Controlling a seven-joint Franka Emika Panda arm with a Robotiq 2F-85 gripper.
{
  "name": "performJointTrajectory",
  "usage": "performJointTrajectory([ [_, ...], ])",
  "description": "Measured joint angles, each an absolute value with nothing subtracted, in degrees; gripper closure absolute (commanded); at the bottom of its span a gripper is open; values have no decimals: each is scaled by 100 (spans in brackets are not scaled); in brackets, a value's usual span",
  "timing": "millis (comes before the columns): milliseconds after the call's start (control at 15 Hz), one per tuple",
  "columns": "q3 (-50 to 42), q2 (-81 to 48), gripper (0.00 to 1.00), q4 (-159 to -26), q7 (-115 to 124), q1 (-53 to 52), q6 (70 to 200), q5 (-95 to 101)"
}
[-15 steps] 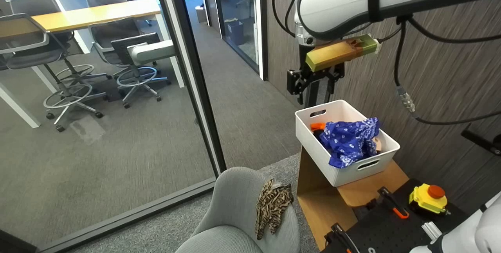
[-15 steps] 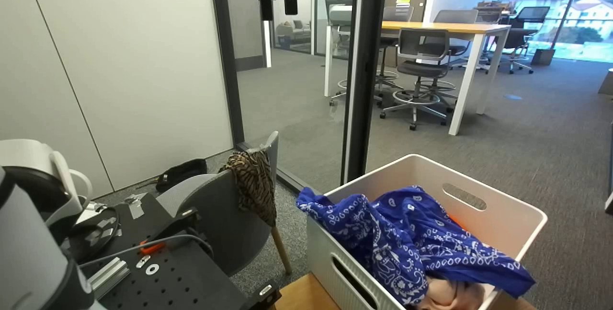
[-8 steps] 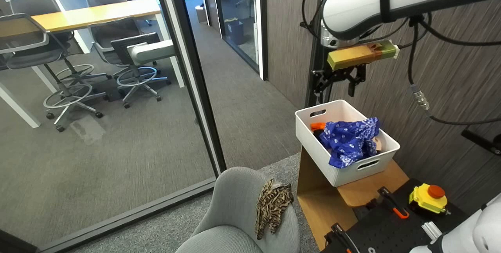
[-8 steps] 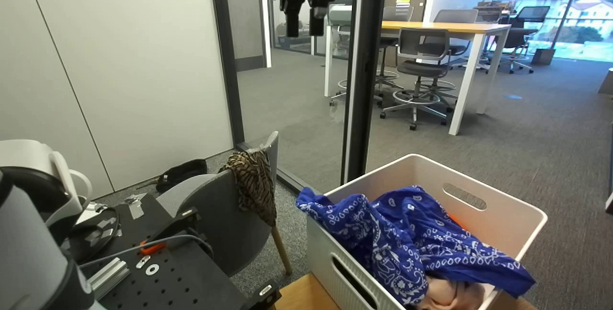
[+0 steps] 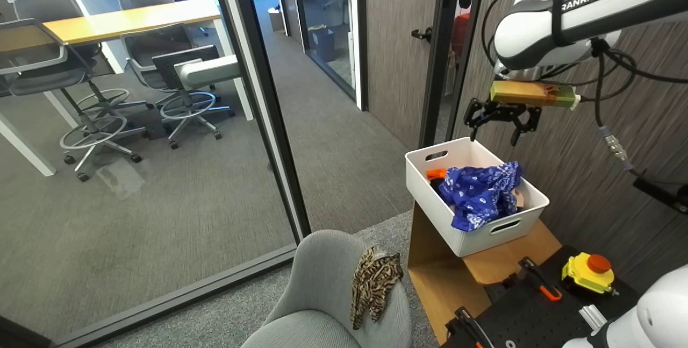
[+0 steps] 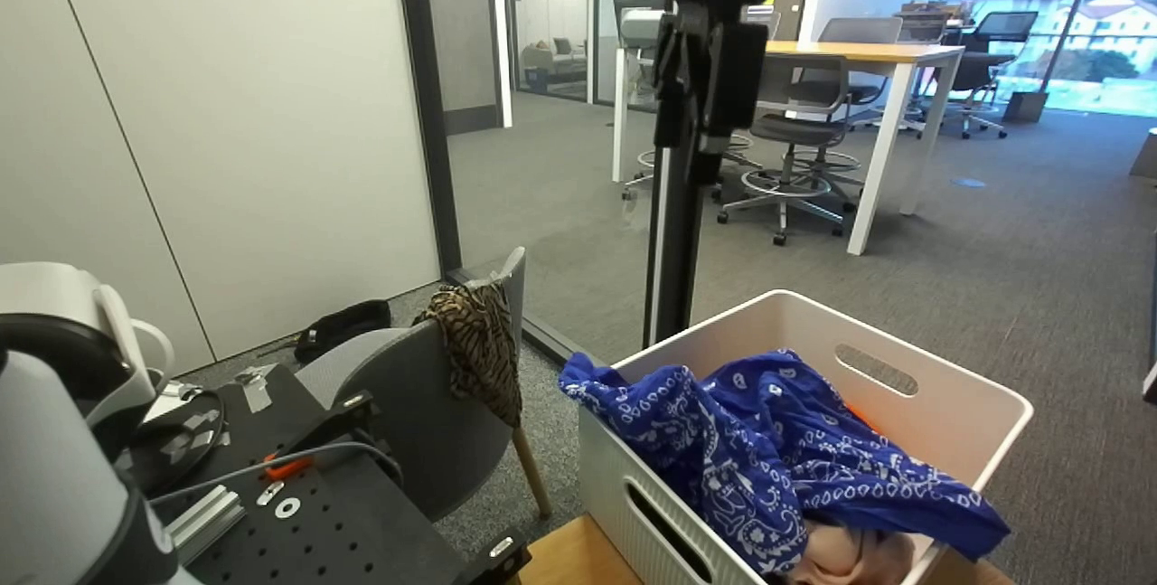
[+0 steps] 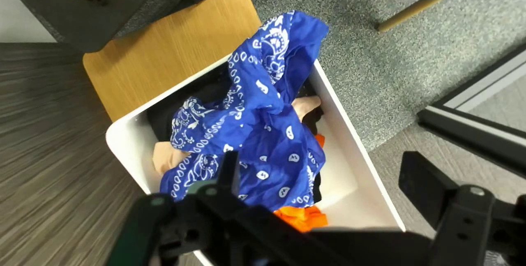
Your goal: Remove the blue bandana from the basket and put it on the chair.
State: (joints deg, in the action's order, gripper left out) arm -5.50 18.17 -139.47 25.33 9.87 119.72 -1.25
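The blue bandana (image 5: 478, 197), with white print, lies crumpled in the white basket (image 5: 436, 213). In an exterior view, the bandana (image 6: 759, 449) drapes over the rim of the basket (image 6: 958, 404). My gripper (image 5: 493, 140) is open and empty above the basket's far end, apart from the bandana. It also hangs over the basket in an exterior view (image 6: 687, 160). In the wrist view, the spread fingers (image 7: 322, 163) frame the bandana's edge (image 7: 263, 134) and the basket's side wall (image 7: 357, 138). The grey chair (image 5: 322, 272) stands beside the basket.
A tiger-print cloth (image 5: 374, 286) hangs on the chair's back. Orange cloth (image 7: 302, 216) and beige cloth (image 7: 166, 157) lie under the bandana. The basket stands on a wooden stand (image 7: 176, 48). A yellow emergency stop (image 5: 588, 272) sits nearby. A glass wall frame (image 5: 263, 100) rises behind.
In both exterior views, my gripper has moved to the right and lower, over the basket. The fingers stay open. The bandana, basket and chair have not moved.
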Motion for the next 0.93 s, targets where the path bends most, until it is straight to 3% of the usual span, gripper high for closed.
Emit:
performJointTrajectory([
  [933,-891,-232,0,-14185,3718,1283,13547,-1315],
])
